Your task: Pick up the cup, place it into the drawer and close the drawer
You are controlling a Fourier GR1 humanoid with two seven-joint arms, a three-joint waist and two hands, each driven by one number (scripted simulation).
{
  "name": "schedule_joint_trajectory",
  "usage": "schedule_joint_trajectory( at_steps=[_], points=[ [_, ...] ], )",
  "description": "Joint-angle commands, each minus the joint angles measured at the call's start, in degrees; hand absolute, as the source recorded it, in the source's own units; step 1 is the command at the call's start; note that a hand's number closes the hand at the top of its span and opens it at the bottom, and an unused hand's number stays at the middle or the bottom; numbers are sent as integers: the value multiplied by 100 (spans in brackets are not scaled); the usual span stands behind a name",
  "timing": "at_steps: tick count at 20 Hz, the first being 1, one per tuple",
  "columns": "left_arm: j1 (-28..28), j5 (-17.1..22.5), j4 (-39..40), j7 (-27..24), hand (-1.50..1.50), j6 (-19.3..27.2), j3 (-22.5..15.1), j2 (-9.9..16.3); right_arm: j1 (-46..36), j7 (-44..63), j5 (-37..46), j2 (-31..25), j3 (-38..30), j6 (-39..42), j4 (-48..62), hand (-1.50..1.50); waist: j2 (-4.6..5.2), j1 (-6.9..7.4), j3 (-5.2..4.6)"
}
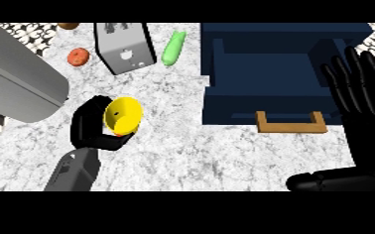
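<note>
At the far left we see a large grey rounded appliance [29, 87] lying on the marble table [212, 153]. Just right of it, near the back edge, sit a brown round item [69, 26] we cannot identify and a small red-orange fruit [78, 56], perhaps a tomato. Next comes a tilted silver box with a dark side [124, 47], and beside that a slim green vegetable [173, 48].

In front of these, our left hand [92, 124] is curled round the yellow cup [123, 115], which is tipped on its side so that its open mouth faces us; the fingers wrap its back and underside, so we judge the cup to be held. Whether it is clear of the table, we cannot tell.

To the right lies the open dark blue drawer [219, 79], its wooden handle [290, 122] pointing toward us. The drawer's hollow lies to the right of the cup and slightly further back, with bare table between them. So the coming move, in our judgement, is a carry rightward by the left hand, which already has the cup.

At the far right edge our right hand [353, 87] rests with fingers straight and spread, pointing up, overlapping the drawer's right side. It is the nearer hand to the handle.
</note>
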Motion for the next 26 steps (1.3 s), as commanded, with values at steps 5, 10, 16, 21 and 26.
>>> schedule_joint_trajectory(
  at_steps=[5, 10, 16, 21, 26],
  points=[
    [166, 298, -2629, 1922, 150, 331, -609, -336, 197, -115, 93, 121, 133, 12, 61, -150, -19, 54, 6],
    [-49, 450, -3255, 2587, 150, 740, -843, -526, -56, 1, -61, -49, -100, 67, 165, -150, 12, -22, -2],
    [-1044, 413, -3582, 3484, 150, 1599, -983, -534, 47, -348, 88, 64, -42, 63, 208, -150, 18, -48, -2],
    [-1850, 206, -3156, 3630, 150, 2402, -1598, -536, -211, -242, 284, 63, 55, -33, 429, -150, 28, -72, -3],
    [-2643, 33, -2893, 4152, 150, 2386, -1201, -479, -158, -190, 55, 31, -33, 64, 363, -150, 25, -62, -3]
  ],
)
